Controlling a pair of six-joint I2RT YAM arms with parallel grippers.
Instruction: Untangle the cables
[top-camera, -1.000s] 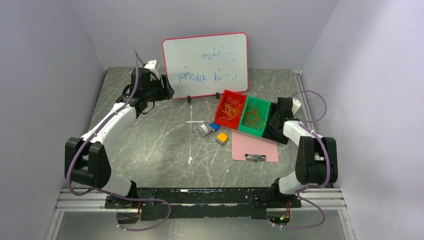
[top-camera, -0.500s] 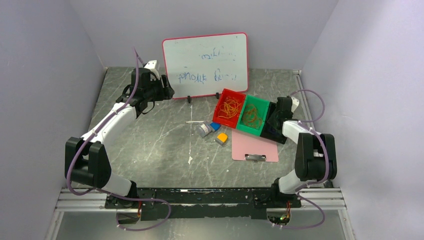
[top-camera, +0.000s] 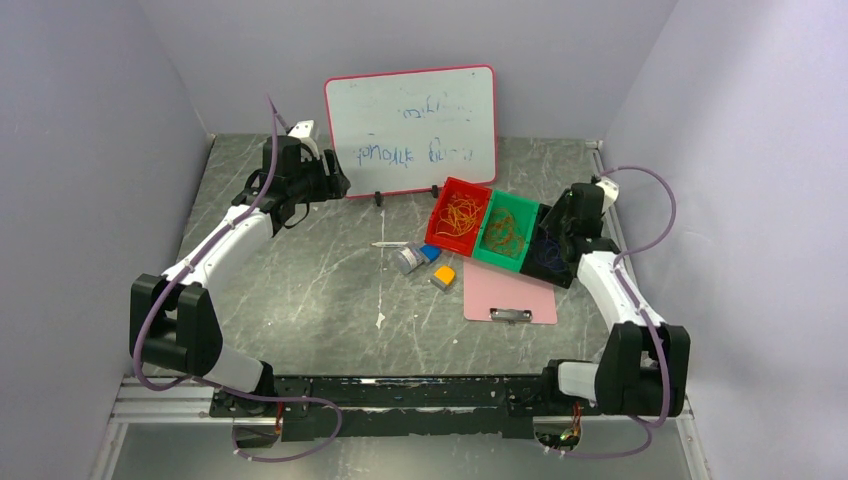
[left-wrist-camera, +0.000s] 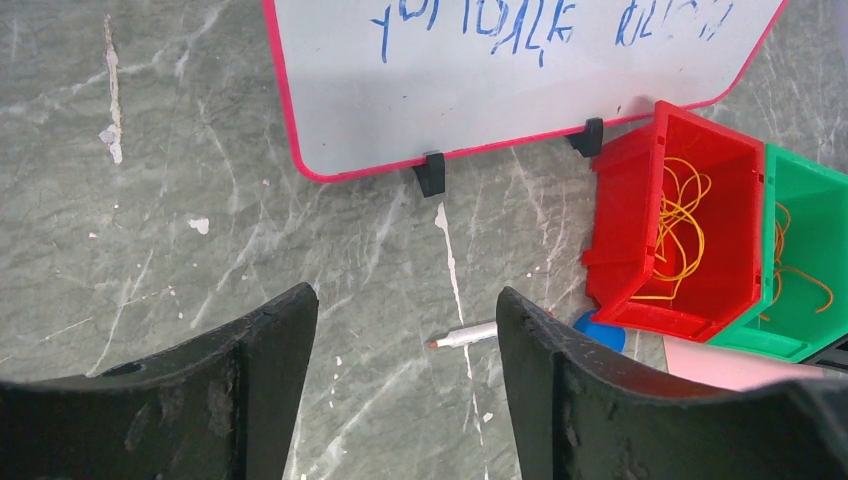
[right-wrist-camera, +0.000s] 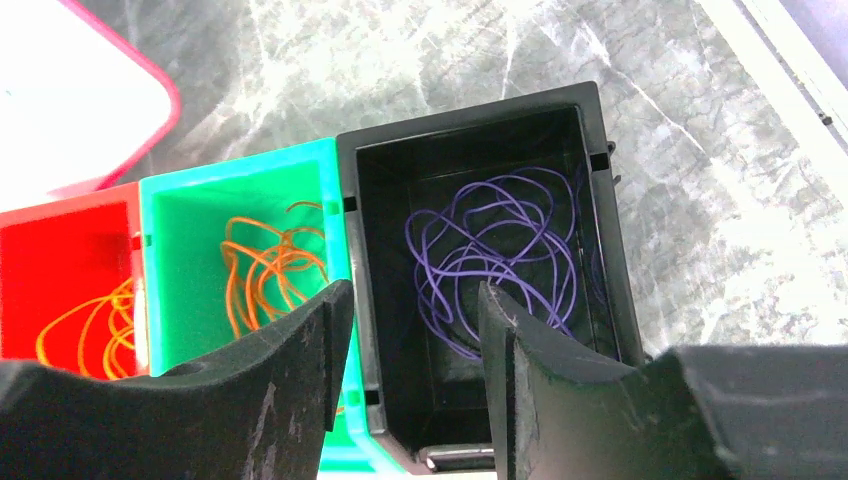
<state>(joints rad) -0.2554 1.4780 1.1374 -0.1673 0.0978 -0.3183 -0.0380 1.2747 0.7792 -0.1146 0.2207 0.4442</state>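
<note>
Since the prior frame right gripper (right-wrist-camera: 413, 300) raised clear of black bin (right-wrist-camera: 590, 110), jaws now parted, empty; left gripper (left-wrist-camera: 405, 300) unchanged, spread, empty; purple cables (right-wrist-camera: 500, 260) inside black bin, loose coiled loops, no single long axis or heading

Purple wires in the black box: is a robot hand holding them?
No. The purple wires lie loose in the black box; the right fingers hang open above them, and the left fingers are open and empty too.

grey marbled table (top-camera: 300, 290): whiteboard (top-camera: 410, 125) standing at the back, red bin (left-wrist-camera: 615, 230), green bin (right-wrist-camera: 185, 215), black bin (right-wrist-camera: 465, 140) in a row, pink clipboard (top-camera: 510, 295) in front, marker (top-camera: 388, 244), orange block (top-camera: 443, 275) nearby.
</note>
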